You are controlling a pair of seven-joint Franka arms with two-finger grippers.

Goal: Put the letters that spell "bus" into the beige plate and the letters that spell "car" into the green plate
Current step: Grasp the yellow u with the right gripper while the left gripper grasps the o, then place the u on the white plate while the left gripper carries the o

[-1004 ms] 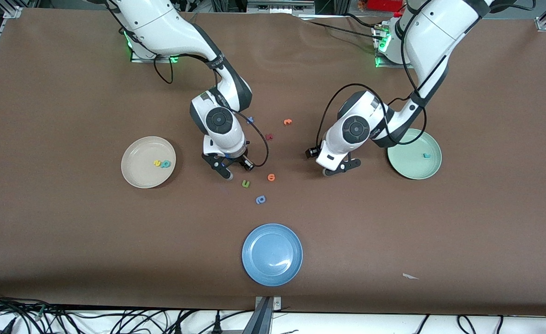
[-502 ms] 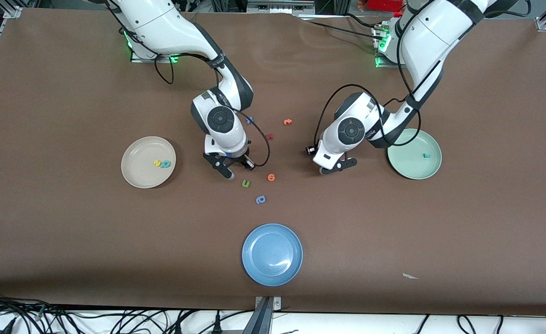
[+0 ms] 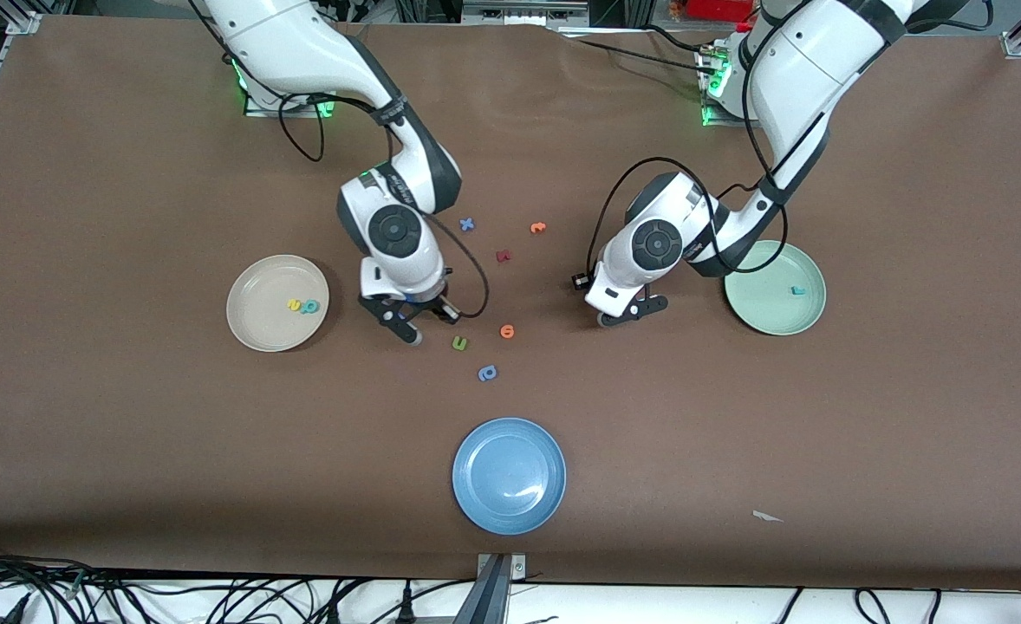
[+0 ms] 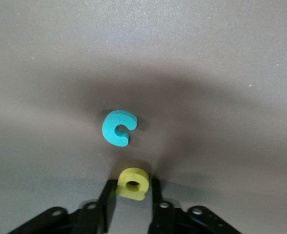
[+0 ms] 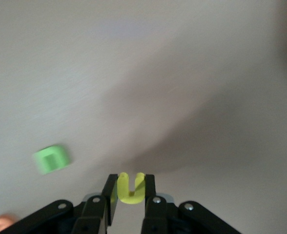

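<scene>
Right gripper [image 3: 400, 329]: low over bare brown worktop [image 3: 129, 433], between the round cream-beige plate [image 3: 261, 282] and the small green u-shaped foam letter [image 3: 459, 344]. Fingers [image 5: 110, 192] clamped on a tiny yellow u-shaped foam letter [image 5: 131, 187], open end pointing away from the wrist.

Cream-beige plate: toward the right arm's end of the worktop. It holds two tiny foam letters side by side, one yellow [image 3: 294, 304] and one teal [image 3: 308, 306]; shapes not readable.

Left gripper [image 3: 625, 317]: down at the worktop, beside the round sage-green plate [image 3: 762, 308]. Fingers [image 4: 107, 202] closing around a tiny yellow foam "a" [image 4: 132, 184], which sits on the worktop. A teal foam "c" [image 4: 119, 127] lies flat just beside it, not touching and outside the fingers.

Sage-green plate: toward the left arm's end, partly under the left arm. One thin teal foam "r" [image 3: 794, 290] lies in it.

Loose on the worktop between the arms:
- orange letter [image 3: 507, 331], near the green one
- blue rounded letter [image 3: 487, 373], nearer the camera
- blue "x" [image 3: 467, 224], dark red letter [image 3: 503, 256] and second orange letter [image 3: 537, 228], farther from the camera

Round blue plate [image 3: 509, 475]: nearest the camera, nothing in it.
</scene>
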